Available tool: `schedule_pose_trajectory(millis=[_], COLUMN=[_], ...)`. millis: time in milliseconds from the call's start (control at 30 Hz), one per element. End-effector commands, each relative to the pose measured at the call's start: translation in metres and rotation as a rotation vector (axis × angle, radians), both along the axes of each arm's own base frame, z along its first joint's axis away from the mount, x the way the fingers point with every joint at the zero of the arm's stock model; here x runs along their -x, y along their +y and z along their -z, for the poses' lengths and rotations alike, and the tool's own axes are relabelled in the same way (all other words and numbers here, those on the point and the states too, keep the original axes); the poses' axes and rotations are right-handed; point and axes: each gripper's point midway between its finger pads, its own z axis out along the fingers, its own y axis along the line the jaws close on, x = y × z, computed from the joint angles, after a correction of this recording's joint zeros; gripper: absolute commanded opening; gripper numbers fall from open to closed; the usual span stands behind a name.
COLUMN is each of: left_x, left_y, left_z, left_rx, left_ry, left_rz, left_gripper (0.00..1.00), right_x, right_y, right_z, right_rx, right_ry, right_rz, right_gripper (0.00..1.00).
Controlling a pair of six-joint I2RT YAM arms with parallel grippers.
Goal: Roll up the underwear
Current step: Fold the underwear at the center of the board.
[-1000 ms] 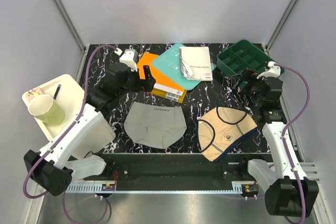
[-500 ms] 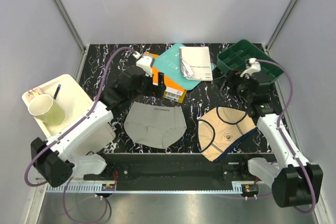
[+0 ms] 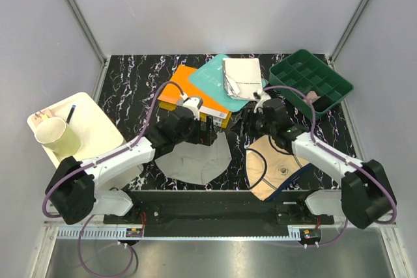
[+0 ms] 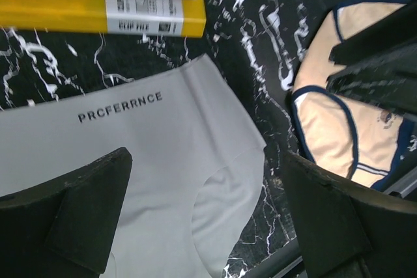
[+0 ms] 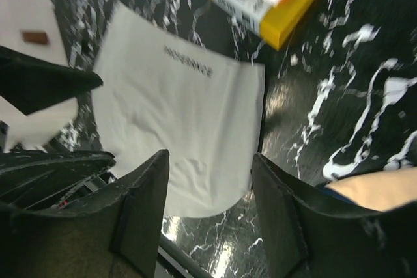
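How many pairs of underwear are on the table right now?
4. The grey briefs lie flat near the front edge, about the middle. The beige briefs with navy edging lie just to their right, partly covered by an arm. Two more, rolled up, sit in the green tray.

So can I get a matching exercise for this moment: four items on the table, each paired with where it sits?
Things:
1. grey briefs
2. beige briefs
3. green divided tray
4. paper cup

Places:
A. far right corner of the table
B. standing on the cream tray at the left edge
C. spread flat at the near edge, just nearer than the orange book
D. near edge, right of centre

Pairs: 1-C, 2-D, 3-A, 4-B
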Motion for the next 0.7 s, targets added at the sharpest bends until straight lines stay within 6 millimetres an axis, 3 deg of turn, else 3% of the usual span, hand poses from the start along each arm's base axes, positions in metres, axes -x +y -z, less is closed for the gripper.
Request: schedule_pose_trajectory(millis=[0,167,300,667], left_x=[-0.011,-0.024,-0.034,-0.055], left_y=[-0.008,0.009,0.028,0.057], left_z=[0.000,0.007,0.024,0.058], left_rx=[0.069,0.073,0.086,0.066], left_ry=[-0.036,-0.055,-0.031,-0.009], left_rz=[-0.037,-0.114,-0.186,-0.281], left_gripper=[0.99,0.99,0.99,0.99], right_x=[0.008,-0.001,-0.010,-0.024], right_y=[0.016,0.018,0.023,0.040], right_z=[0.033,0.054,0.075,0.093], right_rx=[0.041,0.120,0.167,0.167], right_ry=[0.065,0.069,0.100,0.094], right_rz=[-0.020,-0.025,-0.043,-0.089], right_gripper=[0.60,0.61,0.57,0.49])
